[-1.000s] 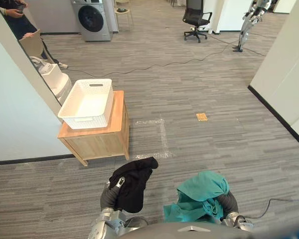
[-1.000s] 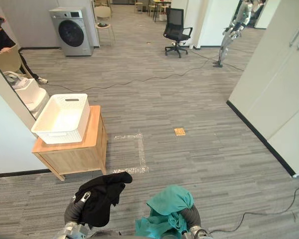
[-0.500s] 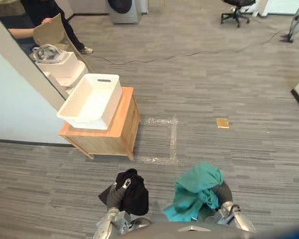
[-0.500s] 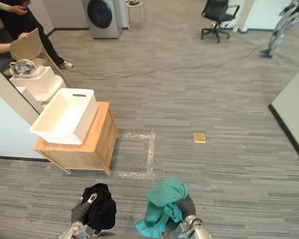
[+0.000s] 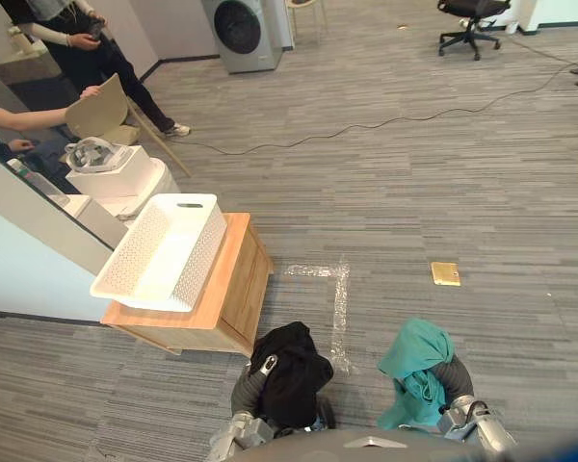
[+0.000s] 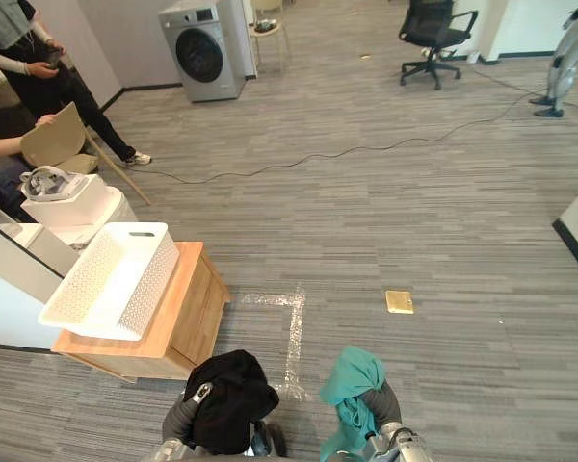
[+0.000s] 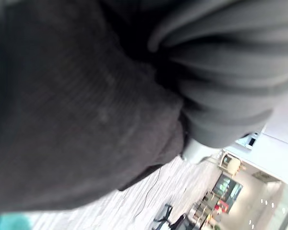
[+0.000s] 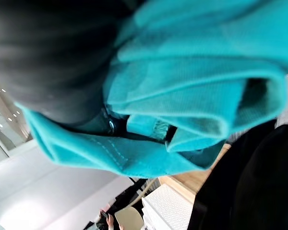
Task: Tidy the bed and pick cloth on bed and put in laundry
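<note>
Grip untellable: black cloth point(image 5: 294, 373) drapes left hand point(image 5: 250, 383), teal cloth point(image 5: 416, 358) right hand point(image 5: 454, 382).

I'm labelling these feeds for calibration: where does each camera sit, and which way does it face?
Left eye view: head, facing down at white basket on wooden cabinet; both cloth-draped arms below.
Right eye view: same scene, slightly offset.
Left wrist view: left wrist, against black cloth; left robot hand, ribbed cover shows.
Right wrist view: right wrist, against teal cloth; right robot hand cover; shares the basket.
</note>
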Motion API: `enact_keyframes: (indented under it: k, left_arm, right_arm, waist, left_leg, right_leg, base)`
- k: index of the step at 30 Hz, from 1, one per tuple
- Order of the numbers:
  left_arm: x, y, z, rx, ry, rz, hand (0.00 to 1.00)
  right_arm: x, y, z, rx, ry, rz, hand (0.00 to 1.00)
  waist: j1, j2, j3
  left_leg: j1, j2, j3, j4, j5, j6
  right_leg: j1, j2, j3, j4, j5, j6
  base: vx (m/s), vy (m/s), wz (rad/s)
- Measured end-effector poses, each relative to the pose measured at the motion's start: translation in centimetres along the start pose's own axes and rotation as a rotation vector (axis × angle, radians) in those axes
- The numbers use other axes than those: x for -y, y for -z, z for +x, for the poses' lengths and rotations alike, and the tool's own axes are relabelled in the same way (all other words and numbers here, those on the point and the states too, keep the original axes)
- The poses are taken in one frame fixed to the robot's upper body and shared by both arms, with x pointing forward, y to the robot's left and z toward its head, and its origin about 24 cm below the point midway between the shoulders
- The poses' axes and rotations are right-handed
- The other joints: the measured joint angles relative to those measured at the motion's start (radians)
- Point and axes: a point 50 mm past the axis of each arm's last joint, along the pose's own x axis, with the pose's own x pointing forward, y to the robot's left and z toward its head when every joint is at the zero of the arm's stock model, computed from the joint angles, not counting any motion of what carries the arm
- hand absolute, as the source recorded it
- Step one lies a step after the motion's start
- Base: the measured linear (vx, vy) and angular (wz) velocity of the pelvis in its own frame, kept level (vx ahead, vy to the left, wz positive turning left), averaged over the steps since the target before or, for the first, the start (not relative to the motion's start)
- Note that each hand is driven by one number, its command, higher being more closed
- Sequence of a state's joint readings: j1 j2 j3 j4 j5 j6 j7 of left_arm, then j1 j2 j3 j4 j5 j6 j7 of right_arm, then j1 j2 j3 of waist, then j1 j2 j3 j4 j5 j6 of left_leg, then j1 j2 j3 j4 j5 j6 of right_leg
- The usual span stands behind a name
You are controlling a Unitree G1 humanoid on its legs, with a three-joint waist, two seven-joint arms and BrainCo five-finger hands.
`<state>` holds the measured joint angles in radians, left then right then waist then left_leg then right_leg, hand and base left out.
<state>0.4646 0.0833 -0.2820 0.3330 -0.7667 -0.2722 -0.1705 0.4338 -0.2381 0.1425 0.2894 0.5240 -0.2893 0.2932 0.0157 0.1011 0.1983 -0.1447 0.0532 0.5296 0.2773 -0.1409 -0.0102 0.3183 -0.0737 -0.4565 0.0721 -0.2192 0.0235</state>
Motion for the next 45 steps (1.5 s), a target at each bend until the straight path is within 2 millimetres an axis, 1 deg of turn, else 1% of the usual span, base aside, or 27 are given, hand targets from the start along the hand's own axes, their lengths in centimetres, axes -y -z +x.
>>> enact_keyframes:
  k: [1,2,3,4,6,7,9,10,11,12,15,17,19,20,22,24,26,28,30,31,33,35,37,38,39,40,45]
  left_arm:
    - [-0.1,0.1,-0.2,-0.005,-0.003,0.001,1.0]
    - [-0.3,0.2,-0.2,-0.011,-0.01,0.001,1.0]
    - [-0.4,0.4,-0.3,-0.015,-0.019,-0.008,1.0]
    - [-0.3,0.4,-0.3,-0.015,-0.02,-0.009,1.0]
    - [-0.2,-0.4,0.3,0.014,-0.013,0.004,1.0]
    - [-0.3,-1.0,0.6,0.03,-0.023,0.021,1.0]
    - [-0.6,-1.5,0.8,0.04,-0.033,0.046,1.0]
    - [-1.0,-1.7,0.7,0.037,-0.048,0.066,1.0]
    - [-1.1,-1.6,0.5,0.025,-0.057,0.095,1.0]
    - [-1.2,-1.7,0.5,0.026,-0.06,0.11,1.0]
    - [-1.7,-2.6,0.5,0.04,-0.083,0.147,1.0]
    - [-2.2,-2.7,0.2,0.043,-0.117,0.149,1.0]
    - [-2.3,-2.6,0.0,0.036,-0.123,0.148,1.0]
    - [-2.4,-2.3,-0.2,0.029,-0.125,0.149,1.0]
    - [-2.5,-2.3,-0.4,0.037,-0.13,0.153,1.0]
    - [-3.2,-2.3,-1.0,0.043,-0.146,0.171,1.0]
    - [-3.2,-1.7,-0.9,0.035,-0.154,0.158,1.0]
    - [-3.0,-1.3,-1.1,0.045,-0.154,0.133,1.0]
    - [-2.7,-1.4,-0.9,0.062,-0.146,0.114,1.0]
    - [-2.5,-1.4,-0.7,0.075,-0.146,0.097,1.0]
    - [-2.2,-1.6,-0.5,0.083,-0.127,0.105,1.0]
    - [-1.6,-1.9,-0.3,0.082,-0.09,0.117,1.0]
    - [-1.3,-1.9,-0.2,0.075,-0.064,0.115,1.0]
    - [-1.2,-1.8,-0.1,0.069,-0.062,0.109,1.0]
    - [-1.0,-1.7,-0.1,0.07,-0.059,0.102,1.0]
    - [-0.8,-1.7,0.0,0.073,-0.056,0.096,1.0]
    - [-0.8,-1.9,-0.1,0.07,-0.05,0.103,1.0]
  right_arm:
    - [0.0,0.2,-0.2,-0.008,-0.004,0.001,1.0]
    - [0.0,0.3,-0.3,-0.017,-0.006,-0.004,1.0]
    - [-0.3,0.4,-0.1,-0.022,-0.024,-0.013,1.0]
    - [-0.6,0.3,0.1,-0.02,-0.04,-0.019,1.0]
    - [-1.1,-0.1,0.8,-0.002,-0.059,-0.016,1.0]
    - [-1.7,-0.1,1.3,-0.003,-0.087,-0.017,1.0]
    - [-2.3,0.0,1.6,-0.002,-0.103,-0.015,1.0]
    - [-2.6,0.3,1.5,-0.011,-0.094,-0.007,1.0]
    - [-2.8,0.7,1.3,-0.026,-0.092,-0.007,1.0]
    - [-3.1,0.9,1.2,-0.03,-0.096,-0.006,1.0]
    - [-3.5,1.0,1.2,-0.027,-0.098,0.0,1.0]
    - [-3.5,1.3,0.7,-0.022,-0.082,0.008,1.0]
    - [-3.4,1.5,0.4,-0.027,-0.076,0.013,1.0]
    - [-3.3,1.6,0.3,-0.023,-0.076,0.03,1.0]
    - [-3.4,1.3,0.3,-0.001,-0.092,0.029,1.0]
    - [-3.7,1.2,0.5,0.018,-0.107,0.029,1.0]
    - [-3.8,0.7,1.1,0.036,-0.131,0.013,1.0]
    - [-4.0,-0.2,2.3,0.062,-0.16,-0.012,1.0]
    - [-4.3,-0.9,3.0,0.084,-0.184,-0.023,1.0]
    - [-4.4,-1.2,3.2,0.09,-0.194,-0.03,1.0]
    - [-4.6,-1.2,3.2,0.088,-0.196,-0.022,1.0]
    - [-4.5,-1.2,3.2,0.077,-0.182,-0.018,1.0]
    - [-4.5,-1.4,3.3,0.083,-0.174,-0.017,1.0]
    - [-4.5,-1.5,3.3,0.084,-0.17,-0.019,1.0]
    - [-4.4,-1.6,3.4,0.087,-0.167,-0.024,1.0]
    - [-4.3,-1.6,3.4,0.086,-0.157,-0.026,1.0]
    - [-5.3,-1.8,3.8,0.1,-0.176,-0.029,1.0]
  waist:
    - [0.002,-0.003,-0.004]
    - [0.005,-0.017,-0.011]
    - [0.012,-0.044,-0.037]
    - [0.021,-0.051,-0.055]
    - [0.03,-0.068,-0.055]
    - [0.031,-0.097,-0.049]
    - [0.03,-0.117,-0.037]
    - [0.025,-0.122,-0.034]
    - [0.021,-0.105,-0.028]
    - [0.018,-0.105,-0.03]
    - [0.015,-0.118,-0.028]
    - [-0.001,-0.115,-0.028]
    - [-0.004,-0.113,-0.028]
    - [-0.017,-0.107,-0.028]
    - [-0.02,-0.108,-0.029]
    - [-0.017,-0.123,-0.038]
    - [-0.003,-0.084,-0.042]
    - [0.004,-0.046,-0.05]
    - [0.003,-0.049,-0.052]
    - [0.003,-0.04,-0.048]
    - [0.002,-0.039,-0.049]
    - [0.002,-0.04,-0.05]
    - [0.002,-0.036,-0.051]
    - [0.001,-0.034,-0.052]
    - [0.002,-0.026,-0.054]
    - [0.002,-0.018,-0.062]
    - [0.027,-0.06,-0.069]
  left_leg:
    - [0.012,0.013,0.063,-0.036,0.081,0.048]
    - [0.019,0.005,0.083,-0.016,0.059,0.135]
    - [0.012,-0.012,0.092,0.022,0.009,0.173]
    - [0.007,-0.02,0.088,0.054,-0.032,0.19]
    - [0.034,-0.036,0.082,0.092,-0.072,0.206]
    - [0.069,-0.065,0.056,0.087,-0.088,0.211]
    - [0.139,-0.101,-0.019,0.053,-0.119,0.205]
    - [0.198,-0.118,-0.075,0.031,-0.123,0.199]
    - [0.251,-0.119,-0.125,0.005,-0.127,0.193]
    - [0.277,-0.118,-0.165,-0.012,-0.129,0.187]
    - [0.306,-0.122,-0.291,-0.032,-0.135,0.175]
    - [0.332,-0.122,-0.405,-0.052,-0.134,0.157]
    - [0.345,-0.121,-0.463,-0.062,-0.136,0.148]
    - [0.352,-0.11,-0.555,-0.065,-0.143,0.13]
    - [0.358,-0.1,-0.642,-0.062,-0.162,0.097]
    - [0.36,-0.097,-0.698,-0.035,-0.204,0.054]
    - [0.37,-0.038,-0.699,-0.03,-0.23,0.016]
    - [0.353,0.009,-0.663,-0.009,-0.199,-0.026]
    - [0.277,0.022,-0.587,0.133,-0.147,-0.053]
    - [0.213,0.058,-0.496,0.263,-0.109,-0.072]
    - [0.154,0.138,-0.318,0.41,-0.109,-0.063]
    - [0.119,0.165,-0.186,0.409,-0.147,-0.039]
    - [0.109,0.143,-0.123,0.299,-0.161,-0.042]
    - [0.115,0.116,-0.084,0.172,-0.138,-0.045]
    - [0.131,0.099,-0.063,0.069,-0.075,-0.041]
    - [0.161,0.073,-0.042,-0.008,-0.045,0.014]
    - [0.191,0.003,-0.051,-0.082,-0.014,0.048]
  right_leg:
    - [0.039,0.002,-0.017,0.0,-0.028,0.041]
    - [0.054,-0.01,-0.024,0.001,-0.045,0.06]
    - [0.063,-0.04,-0.027,0.017,-0.059,0.082]
    - [0.046,-0.06,-0.026,0.072,-0.057,0.092]
    - [-0.003,-0.127,-0.023,0.287,-0.071,0.141]
    - [-0.054,-0.189,-0.012,0.491,-0.048,0.177]
    - [-0.15,-0.248,0.039,0.833,0.029,0.156]
    - [-0.19,-0.28,0.048,1.007,0.012,0.131]
    - [-0.227,-0.284,0.047,1.073,-0.003,0.105]
    - [-0.262,-0.283,0.047,1.077,-0.014,0.086]
    - [-0.388,-0.254,0.085,0.95,-0.052,0.051]
    - [-0.45,-0.189,0.152,0.689,-0.053,0.053]
    - [-0.47,-0.157,0.203,0.559,-0.043,0.063]
    - [-0.488,-0.107,0.299,0.368,0.001,0.069]
    - [-0.486,-0.068,0.407,0.209,0.073,0.079]
    - [-0.481,-0.069,0.442,0.183,0.18,0.086]
    - [-0.486,-0.043,0.388,0.254,0.169,0.05]
    - [-0.482,-0.028,0.33,0.297,0.099,0.023]
    - [-0.438,-0.038,0.283,0.251,0.088,0.005]
    - [-0.372,-0.038,0.234,0.189,0.102,0.002]
    - [-0.283,-0.039,0.154,0.113,0.104,-0.005]
    - [-0.211,-0.043,0.084,0.047,0.099,-0.013]
    - [-0.184,-0.051,0.036,0.022,0.106,-0.001]
    - [-0.16,-0.056,0.007,0.016,0.113,0.01]
    - [-0.154,-0.057,-0.009,0.015,0.114,0.017]
    - [-0.142,-0.066,-0.028,0.015,0.107,0.033]
    - [-0.115,-0.104,-0.029,-0.015,0.108,0.041]
  base:
    - [0.38,0.077,0.3]
    - [0.38,0.09,0.17]
    - [0.43,0.097,0.04]
    - [0.55,0.147,0.11]
    - [0.53,0.169,0.37]
    - [0.46,0.138,0.56]
    - [0.37,0.059,0.98]
    - [0.36,-0.013,1.46]
    - [0.37,-0.051,1.52]
    - [0.26,-0.068,1.33]
    - [0.2,-0.125,1.32]
    - [0.26,-0.208,1.34]
    - [0.29,-0.234,1.26]
    - [0.31,-0.257,1.55]
    - [0.35,-0.343,1.55]
    - [0.36,-0.4,1.1]
    - [0.31,-0.358,0.63]
    - [0.31,-0.343,0.58]
    - [0.25,-0.323,0.75]
    - [0.24,-0.304,0.86]
    - [0.2,-0.212,1.03]
    - [0.18,-0.129,1.0]
    - [0.17,-0.001,0.74]
    - [0.2,0.052,0.65]
    - [0.22,0.088,0.7]
    - [0.2,0.121,0.59]
    - [0.15,0.104,0.21]
